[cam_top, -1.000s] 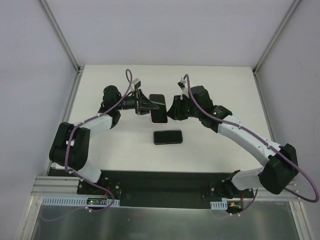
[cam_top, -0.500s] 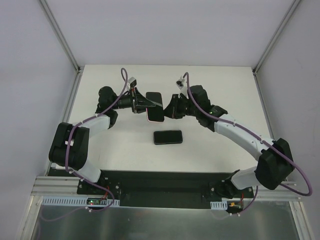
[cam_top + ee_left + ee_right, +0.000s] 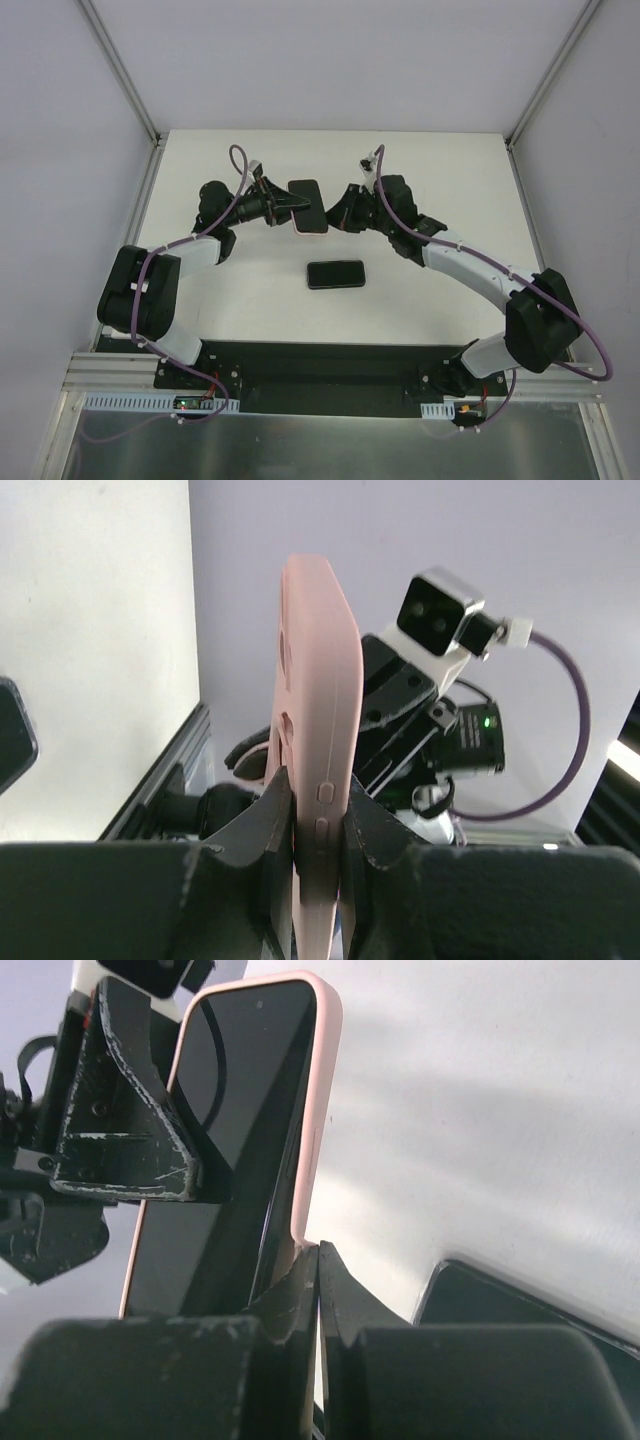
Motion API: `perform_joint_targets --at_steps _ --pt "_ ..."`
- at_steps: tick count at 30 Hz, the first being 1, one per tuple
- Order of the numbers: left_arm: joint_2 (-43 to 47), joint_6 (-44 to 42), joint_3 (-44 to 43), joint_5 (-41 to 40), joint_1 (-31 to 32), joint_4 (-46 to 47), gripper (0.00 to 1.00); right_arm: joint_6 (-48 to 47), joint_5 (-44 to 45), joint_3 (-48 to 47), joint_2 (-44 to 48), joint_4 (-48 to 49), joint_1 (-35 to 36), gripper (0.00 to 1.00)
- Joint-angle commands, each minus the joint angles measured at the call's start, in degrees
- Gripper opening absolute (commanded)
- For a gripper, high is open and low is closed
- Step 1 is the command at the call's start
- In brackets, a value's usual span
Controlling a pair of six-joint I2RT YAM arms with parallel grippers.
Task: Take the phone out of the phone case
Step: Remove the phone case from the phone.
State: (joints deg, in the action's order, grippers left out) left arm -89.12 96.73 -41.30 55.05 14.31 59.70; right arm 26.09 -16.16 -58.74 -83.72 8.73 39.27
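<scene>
A phone in a pink case (image 3: 307,205) is held off the table at mid-back, between the two arms. My left gripper (image 3: 290,205) is shut on it, a finger on each flat side of the case (image 3: 320,680); the left wrist view shows the case edge-on with its side buttons between my jaws (image 3: 318,810). My right gripper (image 3: 335,215) is shut, its tips (image 3: 317,1250) touching the pink rim (image 3: 325,1080) beside the dark screen (image 3: 250,1080). I cannot tell whether the rim is pinched between them.
A second black phone (image 3: 336,273) lies flat on the white table (image 3: 450,180) in front of the held one, also showing in the right wrist view (image 3: 520,1305). White walls and frame posts bound the table at back and sides.
Both grippers and the cased phone have moved a little toward the back of the table and slightly left. The left grip is unchanged, and the right tips stay at the rim.
</scene>
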Motion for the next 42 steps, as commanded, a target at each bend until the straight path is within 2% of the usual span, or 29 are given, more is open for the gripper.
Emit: perform_joint_targets --at_steps 1,10,14,22,24,31,34,36,40,42 --pt "3.7 8.73 -4.05 -13.12 6.79 31.08 0.0 5.64 -10.21 1.26 -4.25 4.71 10.47 0.02" --pt "3.43 9.88 -5.64 -14.88 6.79 32.67 0.0 11.26 -12.4 7.06 -7.33 17.36 11.27 0.02" --pt "3.52 8.66 -4.41 -13.21 6.79 31.09 0.0 10.57 -12.58 8.11 -5.23 18.16 11.18 0.02" --pt "2.55 7.6 -3.96 -9.79 6.7 31.7 0.0 5.56 -9.33 7.94 2.41 8.43 11.1 0.02" --pt "2.46 7.16 -3.96 -8.47 6.53 31.44 0.0 4.51 -7.4 7.76 3.91 5.78 11.01 0.08" --pt "3.16 2.6 -4.32 -4.69 6.35 26.71 0.0 0.46 -1.16 5.39 9.54 -6.34 10.83 0.12" --pt "5.09 -1.09 -5.02 -2.67 6.35 21.62 0.0 -0.77 2.61 3.64 11.38 -11.27 10.92 0.26" --pt "7.11 -5.04 -5.63 -1.53 6.35 17.84 0.0 -1.48 4.38 2.76 13.14 -14.34 10.92 0.32" --pt "10.1 -10.85 -6.51 -0.12 6.26 10.09 0.0 -2.35 9.56 1.79 16.31 -18.57 10.83 0.55" --pt "11.16 -13.4 -7.04 0.41 6.26 6.49 0.0 -2.44 10.88 1.79 18.41 -19.89 10.74 0.59"
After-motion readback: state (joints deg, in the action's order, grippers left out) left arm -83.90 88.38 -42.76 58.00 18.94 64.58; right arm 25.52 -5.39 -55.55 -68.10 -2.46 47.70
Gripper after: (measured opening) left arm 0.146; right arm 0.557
